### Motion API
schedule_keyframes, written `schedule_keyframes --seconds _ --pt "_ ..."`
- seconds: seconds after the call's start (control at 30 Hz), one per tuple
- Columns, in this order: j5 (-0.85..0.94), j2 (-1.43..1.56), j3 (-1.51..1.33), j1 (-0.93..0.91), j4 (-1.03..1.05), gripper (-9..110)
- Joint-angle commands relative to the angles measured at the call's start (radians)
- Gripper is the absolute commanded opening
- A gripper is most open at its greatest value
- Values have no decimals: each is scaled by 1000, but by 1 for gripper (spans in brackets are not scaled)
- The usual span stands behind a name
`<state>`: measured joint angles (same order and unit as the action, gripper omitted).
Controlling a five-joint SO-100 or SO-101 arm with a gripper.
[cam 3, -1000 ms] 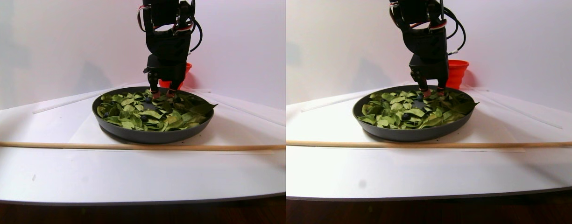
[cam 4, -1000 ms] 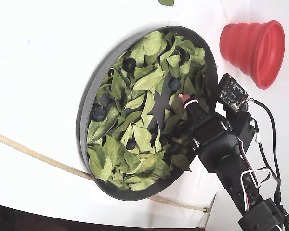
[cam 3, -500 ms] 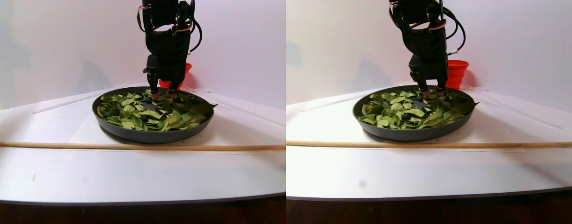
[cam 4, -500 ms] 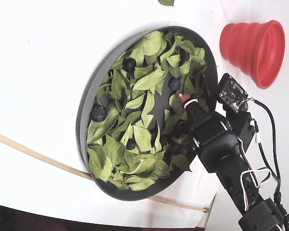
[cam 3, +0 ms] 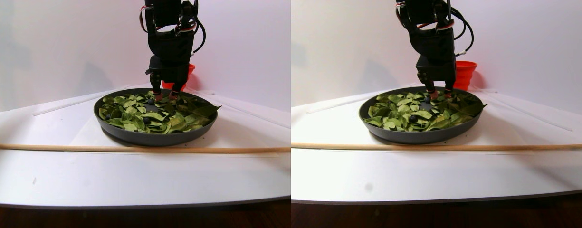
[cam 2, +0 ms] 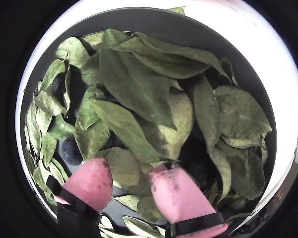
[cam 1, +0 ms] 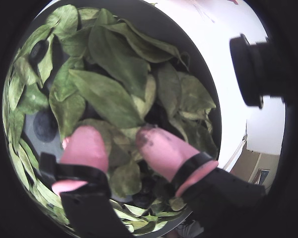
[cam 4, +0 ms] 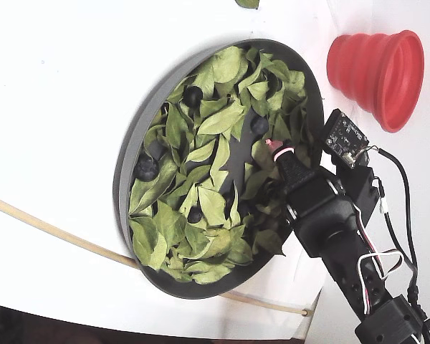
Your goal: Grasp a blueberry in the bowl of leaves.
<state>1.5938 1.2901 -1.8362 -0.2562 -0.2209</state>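
Two pink fingers (cam 2: 92,181) of the end effector (cam 2: 131,173) stand parted and empty over leaves; steer left toward the blueberry (cam 2: 71,150) in the bowl (cam 2: 188,29) before closing.

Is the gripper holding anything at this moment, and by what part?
Nothing held: the gripper is open above the bowl of leaves, only leaves between its fingers.

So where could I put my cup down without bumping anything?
On the bare white table beyond the bowl of leaves, away from the arm. It is crowded between the end effector and the red cup.
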Motion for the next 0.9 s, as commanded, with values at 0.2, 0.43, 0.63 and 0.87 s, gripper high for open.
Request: schedule_keyframes --seconds 0.2,0.43,0.63,0.87 --pt "-5 153 12 3 32 14" --pt "-5 198 0 8 54 14" --pt "-9 229 -18 20 66 14" --pt "-23 219 -28 41 67 14"
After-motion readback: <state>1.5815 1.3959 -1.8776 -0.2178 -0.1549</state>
